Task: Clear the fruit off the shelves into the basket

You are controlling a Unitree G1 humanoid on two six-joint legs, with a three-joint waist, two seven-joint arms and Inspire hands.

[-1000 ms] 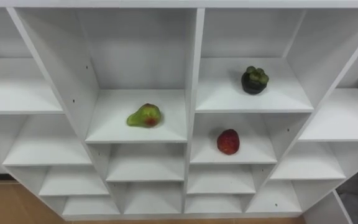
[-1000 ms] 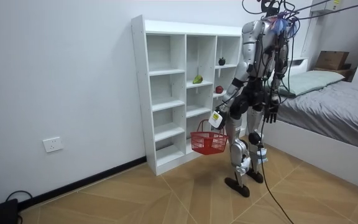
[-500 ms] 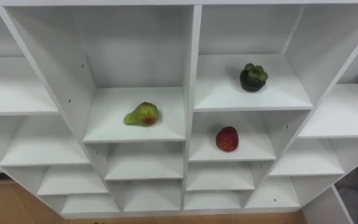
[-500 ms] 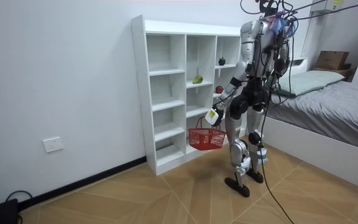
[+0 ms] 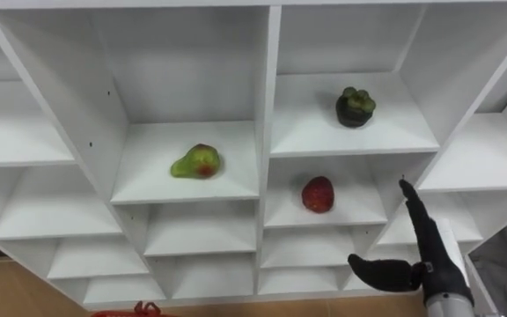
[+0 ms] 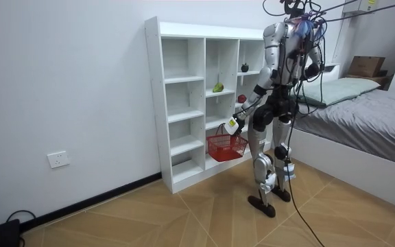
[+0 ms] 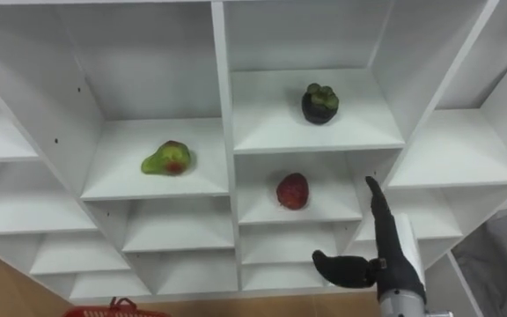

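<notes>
The pear (image 5: 195,163), green with a red blush, lies on a shelf just left of the central divider of the white closet (image 5: 262,106). In the next column to the right a dark mangosteen (image 5: 356,106) sits on the upper shelf, and a red fruit (image 5: 318,194) on the shelf directly beneath it. All three are untouched, so by the look of it the collecting has not begun. The right hand (image 5: 431,264) is raised in front of the lower shelves, below and to the right of the red fruit and well apart from it. Its fingers are straight, its thumb is spread and it holds nothing. It seems to be starting a reach for that fruit. In the room view the robot stands facing the closet, and a red basket (image 6: 226,145) hangs by its handle from the left hand (image 6: 233,125), closed round it. No fruit can be made out inside.
</notes>
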